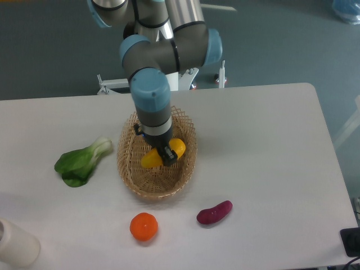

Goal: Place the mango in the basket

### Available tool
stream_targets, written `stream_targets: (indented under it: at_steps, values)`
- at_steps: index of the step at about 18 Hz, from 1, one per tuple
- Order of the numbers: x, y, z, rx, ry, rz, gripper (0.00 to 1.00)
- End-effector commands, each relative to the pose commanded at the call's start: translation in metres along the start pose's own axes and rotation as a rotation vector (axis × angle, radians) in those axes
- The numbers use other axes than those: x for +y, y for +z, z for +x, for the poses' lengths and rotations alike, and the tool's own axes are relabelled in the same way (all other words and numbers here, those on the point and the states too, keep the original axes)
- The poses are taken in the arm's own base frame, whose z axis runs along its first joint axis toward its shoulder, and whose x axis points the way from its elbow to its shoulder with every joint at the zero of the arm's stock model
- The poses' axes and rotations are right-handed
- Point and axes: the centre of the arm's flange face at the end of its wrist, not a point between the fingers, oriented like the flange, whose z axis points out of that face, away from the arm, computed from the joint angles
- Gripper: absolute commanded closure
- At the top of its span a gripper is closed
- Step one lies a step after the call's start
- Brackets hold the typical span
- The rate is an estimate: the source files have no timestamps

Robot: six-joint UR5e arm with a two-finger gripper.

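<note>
Now: mango point(152, 158) held over the basket point(130, 175) interior.
Gripper point(163, 156) clamped on the mango at mid-length, fruit lying roughly level above the woven floor. Basket sits mid-tabletop point(270, 152). Bok choy point(81, 162) toward the left edge; orange point(143, 226) and purple sweet potato point(214, 212) toward the front edge.

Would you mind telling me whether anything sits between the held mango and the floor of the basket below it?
Nothing visible does. The gripper holds the mango over the middle of the basket, and the weave that shows around it is bare. The patch directly beneath the fruit is hidden.
</note>
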Motion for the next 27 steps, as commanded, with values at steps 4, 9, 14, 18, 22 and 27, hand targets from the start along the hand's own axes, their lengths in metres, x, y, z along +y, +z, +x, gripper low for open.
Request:
stream_targets:
  at_steps: [4, 9, 14, 18, 22, 27]
  values:
    - [0.002, 0.011, 0.003, 0.004, -0.005, -0.022, 0.28]
    - [0.001, 0.009, -0.003, -0.048, -0.017, -0.005, 0.0]
    - [-0.001, 0.001, -0.008, -0.075, -0.073, 0.007, 0.0]
    - [0.027, -0.016, -0.036, -0.115, -0.125, 0.019, 0.0]
    - [0.047, -0.043, -0.068, -0.166, -0.172, 0.037, 0.0]
    - [0.085, -0.048, -0.091, -0.177, -0.182, 0.031, 0.0]
